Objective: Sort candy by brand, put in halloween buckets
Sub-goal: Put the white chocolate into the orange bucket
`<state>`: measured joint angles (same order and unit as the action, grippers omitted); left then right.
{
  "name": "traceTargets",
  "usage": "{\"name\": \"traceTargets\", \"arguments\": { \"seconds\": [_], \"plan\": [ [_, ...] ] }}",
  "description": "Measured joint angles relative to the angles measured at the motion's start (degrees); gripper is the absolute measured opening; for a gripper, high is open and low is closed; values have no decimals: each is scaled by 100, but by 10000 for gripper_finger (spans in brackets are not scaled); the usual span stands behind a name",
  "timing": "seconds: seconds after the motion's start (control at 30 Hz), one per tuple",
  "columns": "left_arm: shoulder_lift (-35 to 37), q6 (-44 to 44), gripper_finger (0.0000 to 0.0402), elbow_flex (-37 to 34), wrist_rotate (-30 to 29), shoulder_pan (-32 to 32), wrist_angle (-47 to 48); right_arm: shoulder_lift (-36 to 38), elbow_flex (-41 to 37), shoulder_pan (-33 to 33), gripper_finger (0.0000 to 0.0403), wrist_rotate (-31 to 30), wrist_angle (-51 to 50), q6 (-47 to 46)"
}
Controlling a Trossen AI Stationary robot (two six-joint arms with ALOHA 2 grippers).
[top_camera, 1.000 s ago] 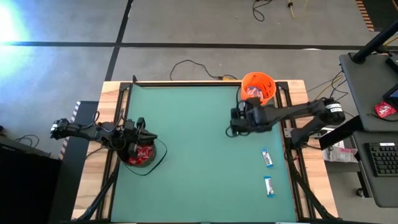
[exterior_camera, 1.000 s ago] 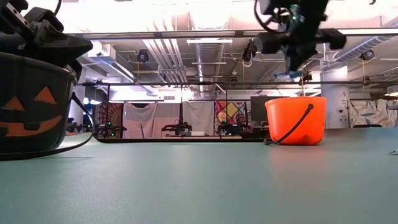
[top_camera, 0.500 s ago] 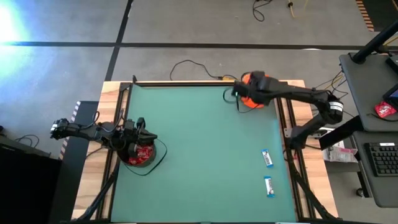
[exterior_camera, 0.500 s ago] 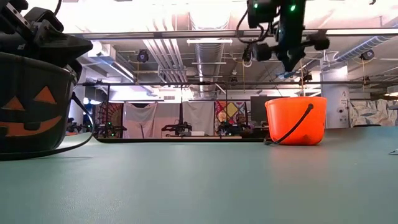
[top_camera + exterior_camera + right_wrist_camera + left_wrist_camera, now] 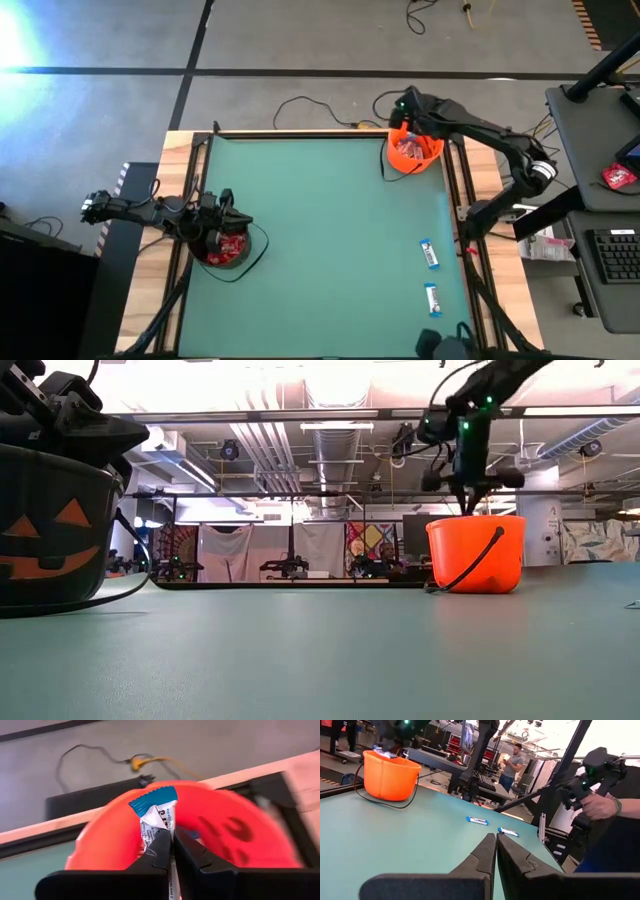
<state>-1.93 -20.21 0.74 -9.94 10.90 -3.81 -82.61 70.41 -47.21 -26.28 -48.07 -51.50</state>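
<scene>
I log my right end effector (image 5: 172,851) pinching a white-and-blue bar (image 5: 156,817) upright, blue end up, above the orange bucket (image 5: 235,840). My left end effector (image 5: 496,851), fingers pressed together, sits at the black bucket (image 5: 228,250).

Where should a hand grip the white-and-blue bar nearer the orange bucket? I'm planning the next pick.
Come straight down on the bar and close across its narrow width at mid-length. It lies flat on the green table, long axis running roughly toward the orange bucket, with open mat on both long sides. The second bar lies apart, so it probably won't obstruct.
</scene>
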Motion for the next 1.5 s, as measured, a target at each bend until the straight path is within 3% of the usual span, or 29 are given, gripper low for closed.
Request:
{"name": "traceTargets", "arguments": {
  "seconds": [0.1, 0.27, 0.53, 0.93, 1.1, 1.3, 1.5],
  "plan": [
    [0, 0, 0, -1, -1, -1, 0, 0, -163, -136, 15, 402, 323, 98],
    [0, 0, 0, 1, -1, -2, 0, 0, -450, -152, 39, 435, 302, -110],
    [0, 0, 0, 0, -1, -1, -1, 4, -869, -135, 114, 841, 173, -335],
    [0, 0, 0, 1, -1, 0, -2, 817, -98, 563, 189, -137, -1031, -776],
    [0, 0, 0, 0, -1, 0, -2, 1390, -178, 1655, 192, -381, -2336, -2103],
    [0, 0, 0, 0, -1, -1, 0, 1697, -515, 3743, 192, -527, -3074, -4148],
    [-1, 0, 0, 0, -1, 0, 0, 1545, -920, 5789, 192, -317, -3517, -6517]
  ]
}}
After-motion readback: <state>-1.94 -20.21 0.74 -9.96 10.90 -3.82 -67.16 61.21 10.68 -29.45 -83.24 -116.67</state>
